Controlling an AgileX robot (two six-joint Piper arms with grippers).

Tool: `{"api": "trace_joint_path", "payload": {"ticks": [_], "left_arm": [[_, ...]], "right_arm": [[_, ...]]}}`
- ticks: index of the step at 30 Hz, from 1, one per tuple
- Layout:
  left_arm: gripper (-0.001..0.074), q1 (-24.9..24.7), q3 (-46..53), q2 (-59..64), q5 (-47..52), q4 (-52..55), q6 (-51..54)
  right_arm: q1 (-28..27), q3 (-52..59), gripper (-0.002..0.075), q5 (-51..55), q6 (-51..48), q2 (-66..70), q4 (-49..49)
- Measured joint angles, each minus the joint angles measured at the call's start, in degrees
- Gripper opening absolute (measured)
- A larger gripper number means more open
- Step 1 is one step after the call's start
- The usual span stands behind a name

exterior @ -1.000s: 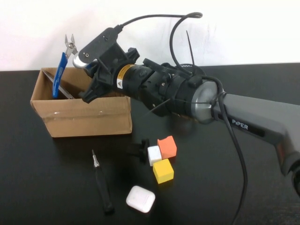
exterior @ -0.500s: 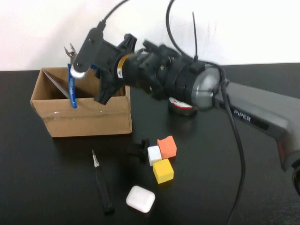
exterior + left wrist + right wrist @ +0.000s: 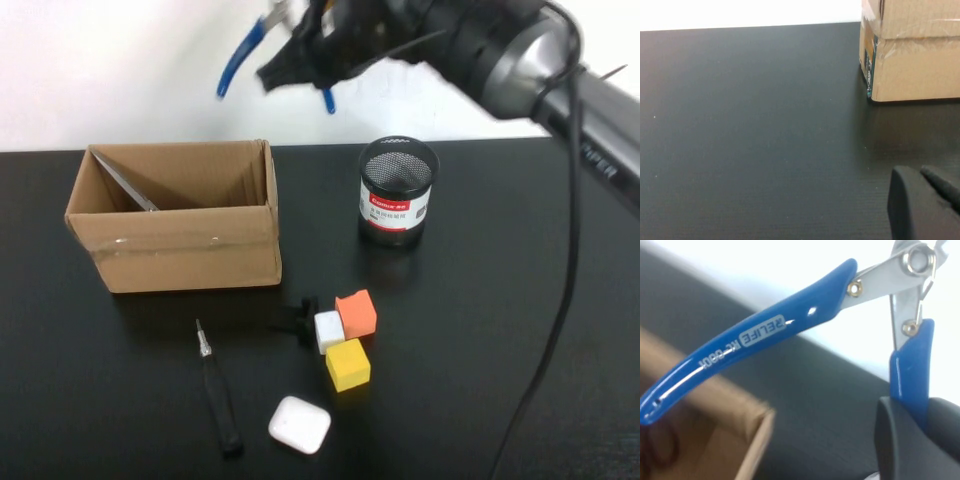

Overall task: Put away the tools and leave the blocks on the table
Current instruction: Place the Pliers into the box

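My right gripper (image 3: 312,52) is raised high above the table's back, shut on one handle of the blue-handled pliers (image 3: 238,58). In the right wrist view the gripper (image 3: 920,415) clamps that handle and the pliers (image 3: 765,332) hang spread open. A steel scissors blade (image 3: 125,182) leans inside the cardboard box (image 3: 180,250). The black-handled screwdriver (image 3: 218,392) lies on the table (image 3: 500,350) in front of the box. The orange block (image 3: 356,313), white block (image 3: 329,331) and yellow block (image 3: 348,364) sit together at the centre. My left gripper (image 3: 935,200) is low over the table beside the box (image 3: 912,55), empty, fingers together.
A black mesh cup (image 3: 397,190) stands to the right of the box. A small black knob piece (image 3: 297,318) touches the white block's left side. A white rounded-square case (image 3: 299,424) lies near the front edge. The right arm's cable (image 3: 560,300) hangs over the table's right side.
My right arm has risen and swung right with the pliers, from just over the box to high above the table's back. The mesh cup is now uncovered.
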Motion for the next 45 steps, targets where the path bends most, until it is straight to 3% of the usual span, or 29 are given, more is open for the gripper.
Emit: {"api": "trace_joint_path", "payload": {"ticks": [6, 9, 12, 13, 14, 17, 19, 22, 26, 30, 34, 38, 41, 42, 43, 44, 45], "left_arm": [[0.0000, 0.00, 0.00, 0.00, 0.00, 0.00, 0.00], [0.0000, 0.00, 0.00, 0.00, 0.07, 0.00, 0.00], [0.0000, 0.00, 0.00, 0.00, 0.07, 0.00, 0.00], [0.0000, 0.00, 0.00, 0.00, 0.07, 0.00, 0.00], [0.0000, 0.00, 0.00, 0.00, 0.07, 0.00, 0.00], [0.0000, 0.00, 0.00, 0.00, 0.07, 0.00, 0.00], [0.0000, 0.00, 0.00, 0.00, 0.07, 0.00, 0.00], [0.0000, 0.00, 0.00, 0.00, 0.07, 0.00, 0.00], [0.0000, 0.00, 0.00, 0.00, 0.07, 0.00, 0.00], [0.0000, 0.00, 0.00, 0.00, 0.07, 0.00, 0.00], [0.0000, 0.00, 0.00, 0.00, 0.07, 0.00, 0.00], [0.0000, 0.00, 0.00, 0.00, 0.07, 0.00, 0.00], [0.0000, 0.00, 0.00, 0.00, 0.07, 0.00, 0.00], [0.0000, 0.00, 0.00, 0.00, 0.07, 0.00, 0.00], [0.0000, 0.00, 0.00, 0.00, 0.07, 0.00, 0.00], [0.0000, 0.00, 0.00, 0.00, 0.07, 0.00, 0.00], [0.0000, 0.00, 0.00, 0.00, 0.07, 0.00, 0.00]], "right_arm": [[-1.53, 0.95, -0.0003, -17.15, 14.41, 0.00, 0.53], [0.34, 2.66, -0.0003, -22.80, 26.53, 0.00, -5.03], [3.26, 4.66, -0.0003, -22.91, 45.38, 0.00, -18.33], [4.12, 5.61, -0.0003, -22.09, 52.34, 0.00, -41.49], [5.14, 6.34, -0.0003, -20.84, 58.74, 0.00, -28.83], [7.52, 9.53, -0.0003, -19.30, 68.55, 0.00, -45.21], [8.24, 11.33, -0.0003, -20.62, 65.59, 0.00, -50.27], [8.49, 13.07, -0.0003, -21.45, 48.25, 0.00, -50.43], [8.54, 13.47, -0.0003, -15.61, 21.98, 0.00, -38.74], [8.54, 13.60, -0.0003, -6.02, 8.42, -0.55, -29.99], [8.54, 13.60, -0.0003, -0.02, 2.55, -2.06, -23.72], [7.27, 14.77, -0.0003, 1.19, 4.85, -4.51, -15.83], [6.23, 18.30, -0.0003, -7.99, 12.80, -7.13, -13.21], [5.95, 20.00, -0.0003, -2.83, 9.84, -8.28, -12.83], [5.84, 21.85, -0.0003, -11.24, 15.41, -9.24, -12.71], [5.72, 23.83, -0.0003, -5.86, 12.92, -10.53, -12.59], [5.61, 25.84, -0.0003, -7.51, 13.86, -11.82, -12.30]]}}
